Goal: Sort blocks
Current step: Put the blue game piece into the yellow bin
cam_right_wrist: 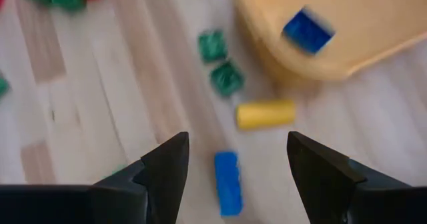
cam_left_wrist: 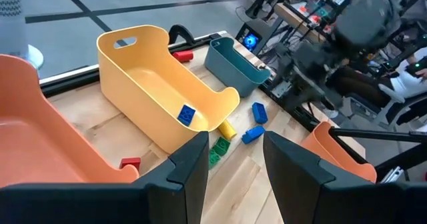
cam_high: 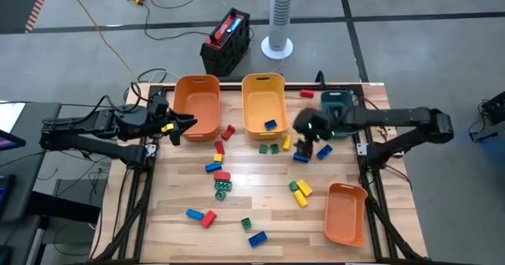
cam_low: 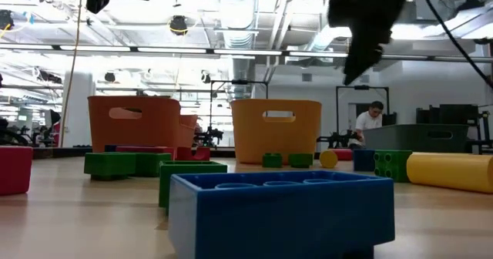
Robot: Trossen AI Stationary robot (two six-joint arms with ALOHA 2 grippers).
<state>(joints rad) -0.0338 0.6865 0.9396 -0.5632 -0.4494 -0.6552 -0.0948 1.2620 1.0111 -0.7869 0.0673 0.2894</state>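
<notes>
The yellow bin (cam_high: 263, 99) sits at the back of the wooden table (cam_high: 181, 194), and one blue block (cam_high: 271, 125) lies inside it, near its front end. The right gripper (cam_high: 306, 145) hangs in the air just in front of the yellow bin's right corner, with its two fingers spread wide and nothing between them. Right under it lies another blue block (cam_right_wrist: 227, 182), and a yellow block (cam_right_wrist: 265, 113) and two green blocks (cam_right_wrist: 220, 63) lie close to the bin's front wall. More red, blue, green and yellow blocks are scattered over the table farther in front of the yellow bin. An orange bin (cam_high: 197, 103) stands just to the left of the yellow bin, and a teal bin (cam_high: 338, 106) stands to its right. The left gripper (cam_high: 178, 125) waits by the orange bin's left side, open and empty too. A second orange bin (cam_high: 346, 211) lies well in front of the yellow bin, toward the right.
</notes>
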